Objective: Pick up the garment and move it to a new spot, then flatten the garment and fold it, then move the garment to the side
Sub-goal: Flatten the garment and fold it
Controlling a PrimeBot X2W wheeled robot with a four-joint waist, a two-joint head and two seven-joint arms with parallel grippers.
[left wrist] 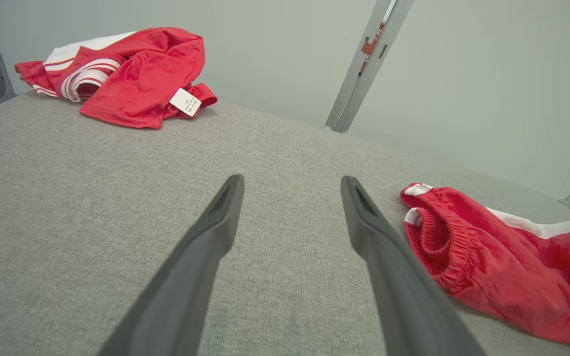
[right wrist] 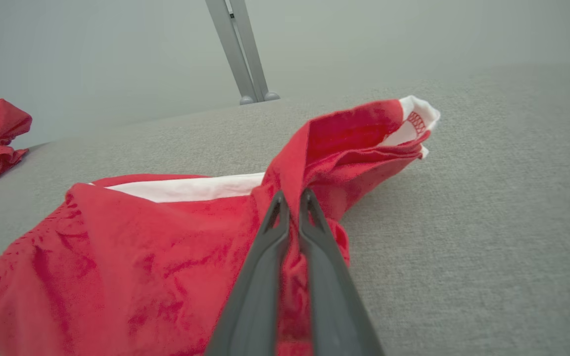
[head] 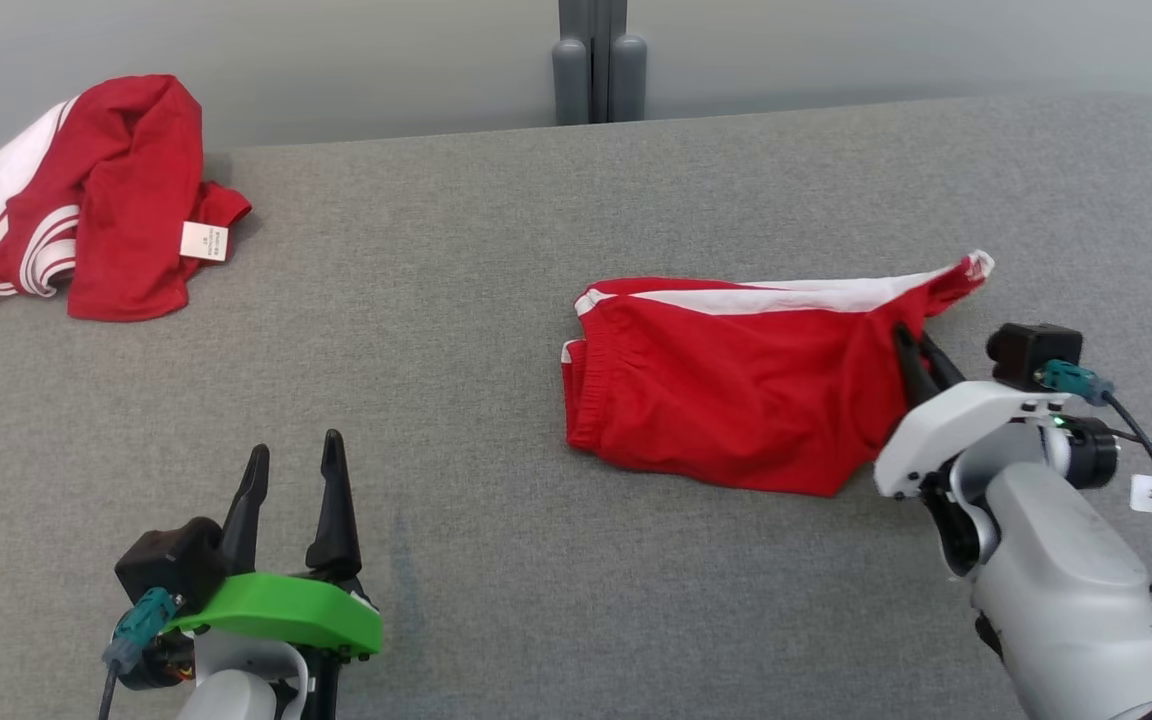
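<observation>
Grey bench: the garment is laid lengthwise left-right, its right end clamped by the right claw; the left claw is spread, well apart.

We are looking at a wide flat tabletop covered in grey woven fabric, running back to a plain pale grey-green wall. We are seeing a grey metal upright post with two rounded side pieces standing just behind the far edge. Soft even light is falling across the fabric.
</observation>
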